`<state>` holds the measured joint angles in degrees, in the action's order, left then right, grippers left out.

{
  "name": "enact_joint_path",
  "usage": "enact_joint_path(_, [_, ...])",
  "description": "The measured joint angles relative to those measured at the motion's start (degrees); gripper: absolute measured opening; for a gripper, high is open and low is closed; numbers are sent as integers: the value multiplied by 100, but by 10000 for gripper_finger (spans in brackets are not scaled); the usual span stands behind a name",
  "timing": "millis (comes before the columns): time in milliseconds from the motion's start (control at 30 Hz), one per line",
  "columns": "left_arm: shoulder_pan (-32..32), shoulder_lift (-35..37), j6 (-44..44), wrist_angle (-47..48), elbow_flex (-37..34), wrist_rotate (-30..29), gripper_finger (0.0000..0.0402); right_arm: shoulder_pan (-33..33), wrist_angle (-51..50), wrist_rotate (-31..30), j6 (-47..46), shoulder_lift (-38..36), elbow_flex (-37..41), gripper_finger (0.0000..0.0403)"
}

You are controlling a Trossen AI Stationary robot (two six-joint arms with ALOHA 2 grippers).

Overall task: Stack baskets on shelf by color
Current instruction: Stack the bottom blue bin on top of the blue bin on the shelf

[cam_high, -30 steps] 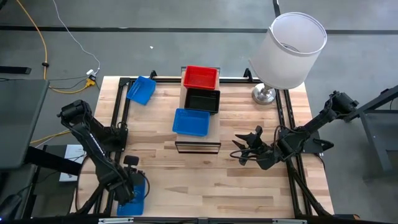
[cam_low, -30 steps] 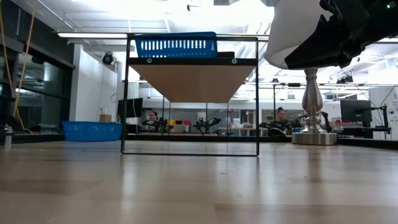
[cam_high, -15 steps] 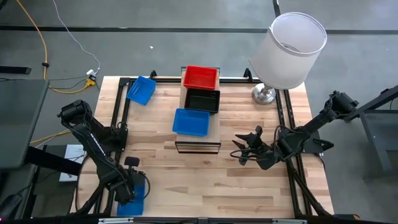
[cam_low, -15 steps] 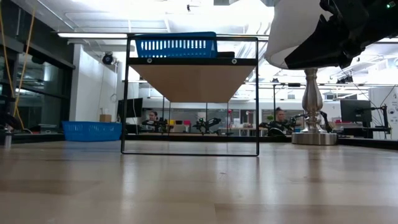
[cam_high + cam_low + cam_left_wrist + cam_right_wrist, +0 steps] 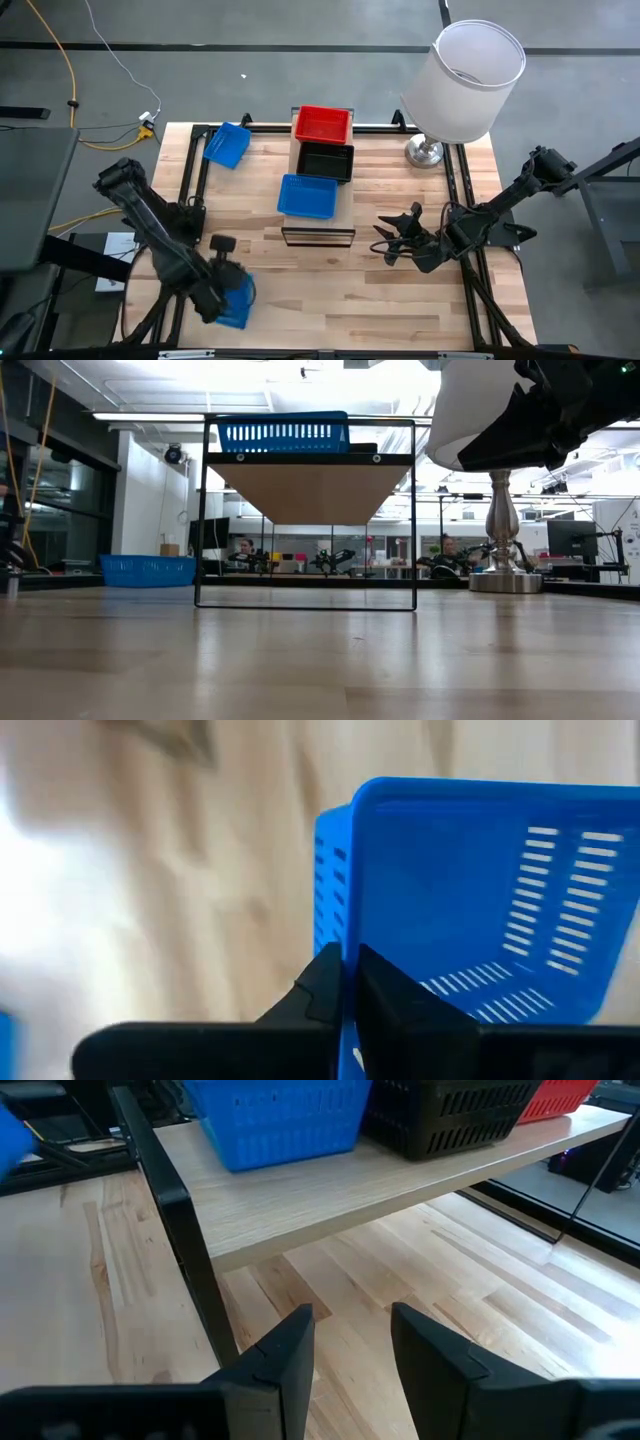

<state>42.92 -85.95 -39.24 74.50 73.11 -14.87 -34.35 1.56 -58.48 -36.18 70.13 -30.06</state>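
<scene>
My left gripper is near the table's front left corner, shut on a blue basket that is up off the wood. The shelf stands mid-table. On its plank sit a red basket, a black basket and a blue basket, in a row from far to near. Another blue basket rests on the table's far left corner. My right gripper hangs open to the right of the shelf's near end, its fingers toward the plank. My left gripper pinches one side wall of the blue basket at its rim, one finger outside the wall and one inside. The fingers come from above, pointing steeply down. The basket hangs below them, tilted, clear of the table.
A lamp with a white shade and a metal foot stands at the far right corner. Black frame rails run along the table's left and right sides. Bare wood lies between the shelf and the near edge.
My left gripper has risen and moved a little toward the table's right and away from the near edge. The blue basket has come up with it, lifted clear of the front left corner and tilted. My right arm has kept still.
</scene>
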Motion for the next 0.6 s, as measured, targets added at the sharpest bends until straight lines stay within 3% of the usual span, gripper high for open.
enact_joint_path(100, [-60, 185, 91, 463, 937, -1318, 4, 0, 0, -2, 0, 0, 0, 122])
enact_joint_path(233, [-128, 548, -16, 375, 1750, -4013, 2, 0, 0, -1, -92, 0, 0, 122])
enact_joint_path(300, [-305, 706, -298, 216, 1907, -4949, 2, 0, -1, 1, -180, 0, 0, 122])
enact_joint_path(400, [-830, 921, -1057, 53, 1927, -5334, 2, 0, -3, 17, -258, 0, 0, 122])
enact_joint_path(600, [-2027, 917, -2152, 58, 1659, -4841, 2, 0, -2, 31, -379, 0, 0, 122])
